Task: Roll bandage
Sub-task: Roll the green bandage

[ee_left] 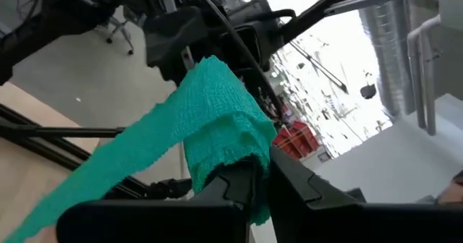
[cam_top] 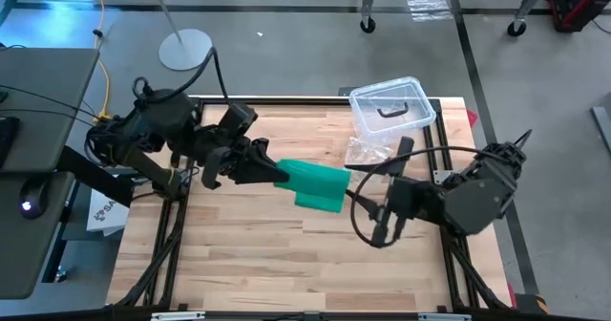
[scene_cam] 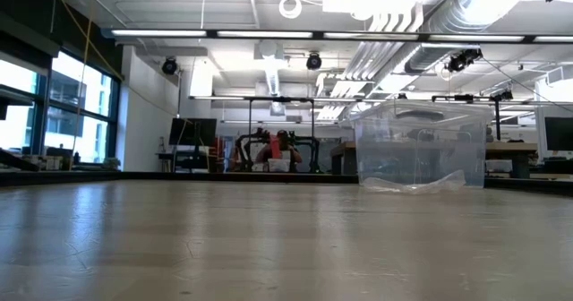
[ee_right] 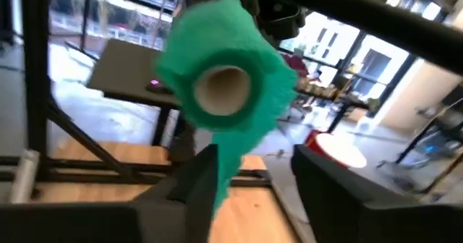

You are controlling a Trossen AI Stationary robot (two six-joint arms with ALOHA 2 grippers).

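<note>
I hold the bandage (cam_top: 315, 184) aloft above mid-table, my left gripper (cam_top: 272, 171) clenched on its roll end; my right gripper (cam_top: 366, 202), beside the loose end, has fingers (ee_right: 195, 181) apart around the hanging strip. To wind neatly I'd keep tension even. Below lies the wooden table (cam_top: 267, 264), a clear plastic box (cam_top: 391, 106) at its far edge, workshop beyond.

You have the bandage (cam_top: 315, 184) held above the middle of the desk (cam_top: 286, 264), between the left end effector (cam_top: 272, 173) at its left end and the right end effector (cam_top: 355, 199) just to its right, with the plastic box (cam_top: 391, 109) behind them at the desk's far right corner.
</note>
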